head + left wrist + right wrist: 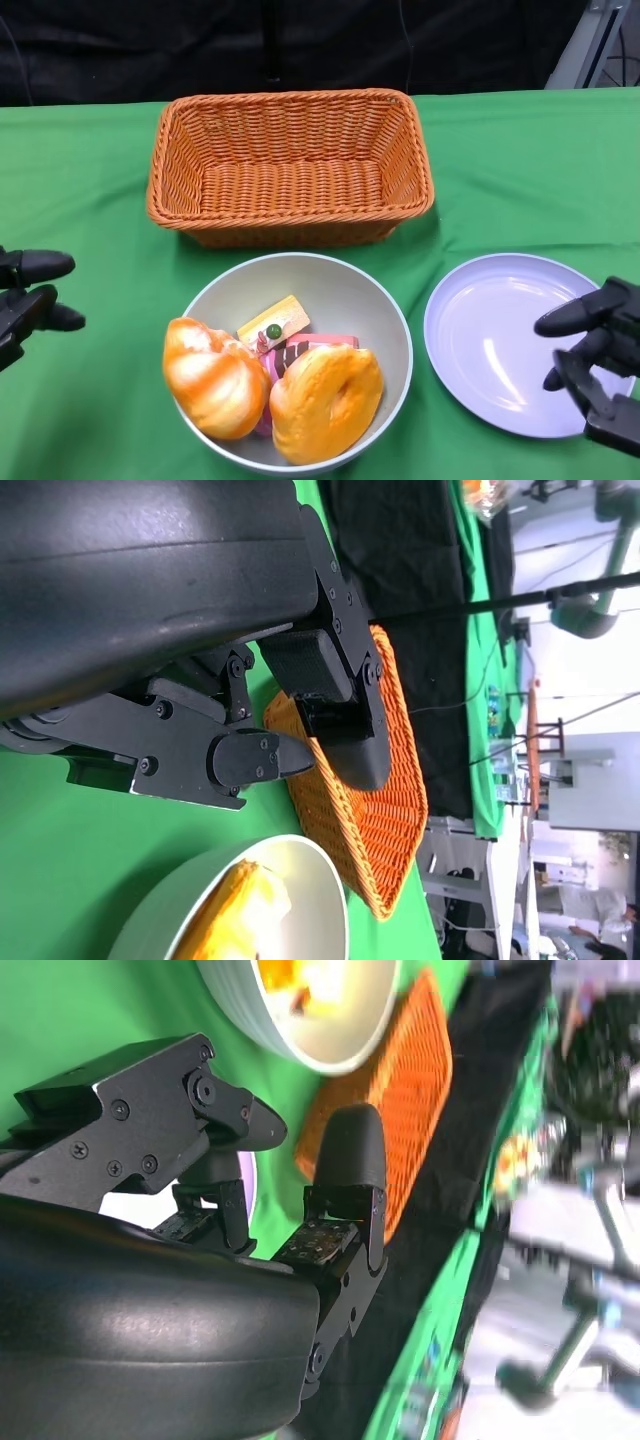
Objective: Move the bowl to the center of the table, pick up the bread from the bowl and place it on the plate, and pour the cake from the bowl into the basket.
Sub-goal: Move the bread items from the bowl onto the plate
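1. The pale grey round bowl (300,290) sits nearest the robot on the green tablecloth (90,200), about midway across it. It holds two glazed orange bread rolls (325,400), and behind them a pink cake slice (300,345) and a yellow wedge (272,322).
2. The left hand (25,300) hovers at the left edge, fingers apart, holding nothing.
3. The right hand (595,345) hangs over the right side of the lilac round plate (490,340), fingers spread and empty.
4. The orange woven rectangular basket (290,165) stands just behind the bowl.
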`<state>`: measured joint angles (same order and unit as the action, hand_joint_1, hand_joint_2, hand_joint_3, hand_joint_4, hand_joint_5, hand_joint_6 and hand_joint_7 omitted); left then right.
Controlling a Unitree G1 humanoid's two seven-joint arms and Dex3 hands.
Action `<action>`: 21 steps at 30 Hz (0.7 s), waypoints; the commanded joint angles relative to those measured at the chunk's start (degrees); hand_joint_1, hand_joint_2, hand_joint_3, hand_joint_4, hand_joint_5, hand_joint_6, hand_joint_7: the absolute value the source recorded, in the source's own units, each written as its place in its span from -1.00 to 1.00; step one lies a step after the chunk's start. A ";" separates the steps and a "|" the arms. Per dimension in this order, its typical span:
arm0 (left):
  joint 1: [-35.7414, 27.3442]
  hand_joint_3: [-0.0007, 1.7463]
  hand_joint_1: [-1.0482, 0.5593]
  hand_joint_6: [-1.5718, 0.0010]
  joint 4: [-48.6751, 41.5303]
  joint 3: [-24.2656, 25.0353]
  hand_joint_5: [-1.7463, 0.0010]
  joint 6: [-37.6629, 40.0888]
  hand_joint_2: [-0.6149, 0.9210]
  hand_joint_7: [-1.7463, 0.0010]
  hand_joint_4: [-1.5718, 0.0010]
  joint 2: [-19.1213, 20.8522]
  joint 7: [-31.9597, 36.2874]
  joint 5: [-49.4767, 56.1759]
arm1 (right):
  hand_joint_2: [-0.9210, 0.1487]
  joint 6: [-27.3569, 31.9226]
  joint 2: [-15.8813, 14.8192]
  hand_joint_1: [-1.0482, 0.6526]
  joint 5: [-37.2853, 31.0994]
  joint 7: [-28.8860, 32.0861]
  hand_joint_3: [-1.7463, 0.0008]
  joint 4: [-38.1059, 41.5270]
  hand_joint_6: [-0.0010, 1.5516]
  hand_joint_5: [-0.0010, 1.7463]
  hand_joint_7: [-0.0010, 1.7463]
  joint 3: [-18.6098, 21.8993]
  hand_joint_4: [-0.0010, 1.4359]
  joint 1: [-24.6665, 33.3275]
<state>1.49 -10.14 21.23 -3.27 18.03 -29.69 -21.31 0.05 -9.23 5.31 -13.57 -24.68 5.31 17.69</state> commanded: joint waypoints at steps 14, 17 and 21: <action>0.49 -0.56 0.30 -0.17 -6.55 -3.80 -0.63 -10.29 1.00 -0.01 0.03 -0.21 -2.03 2.55 | -0.95 20.03 -16.12 -0.31 -5.82 -12.86 1.00 -22.49 -0.41 -0.56 -0.93 -11.88 -0.28 -13.15; 0.50 -0.55 0.30 -0.17 -6.65 -4.04 -0.64 -10.90 1.00 -0.02 0.03 -0.47 -1.41 3.04 | -0.93 22.01 -16.12 -0.37 -6.84 -13.24 1.00 -22.31 -0.38 -0.58 -0.93 -14.52 -0.27 -16.70; 0.44 -0.55 0.30 -0.16 -6.46 -4.37 -0.64 -11.19 1.00 -0.02 0.03 -0.70 -0.49 4.03 | -0.94 23.75 -16.21 -0.40 -8.98 -13.51 0.99 -22.17 -0.37 -0.60 -0.95 -17.82 -0.23 -20.12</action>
<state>1.75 -16.49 17.08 -13.67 17.04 -30.97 -18.05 22.97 -24.69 -2.95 -26.62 -46.53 -11.61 -1.24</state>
